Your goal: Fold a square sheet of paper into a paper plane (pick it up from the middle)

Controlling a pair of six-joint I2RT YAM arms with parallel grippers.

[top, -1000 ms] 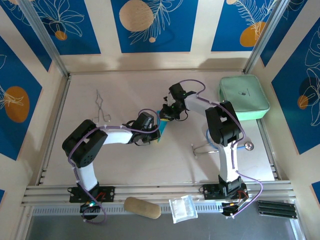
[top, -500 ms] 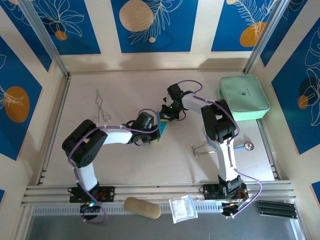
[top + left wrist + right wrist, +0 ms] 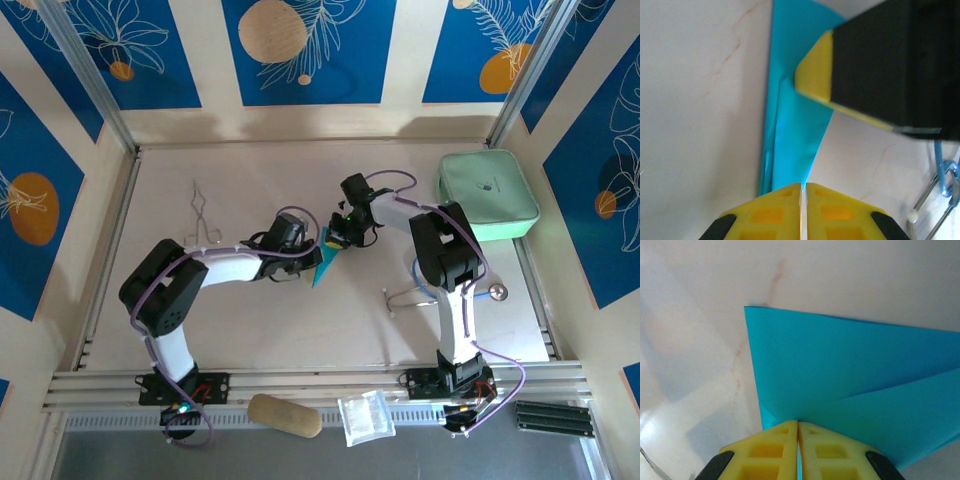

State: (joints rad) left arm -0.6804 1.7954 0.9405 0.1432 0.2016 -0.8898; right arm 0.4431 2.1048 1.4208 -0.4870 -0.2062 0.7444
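Pale table (image 3: 250,320), blue floral walls (image 3: 310,50); left claw (image 3: 801,188) hovering, right claw (image 3: 798,425) clenched on paper plane (image 3: 840,360)

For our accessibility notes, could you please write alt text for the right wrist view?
The right pincer, yellow fingertips together, pinches the near edge of the folded teal paper, which shows a diagonal crease against the pale table and runs off the right edge.

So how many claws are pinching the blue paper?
1. The left claw hovers over the blue paper where it narrows; the right claw pinches its wider part. Both meet mid-table.
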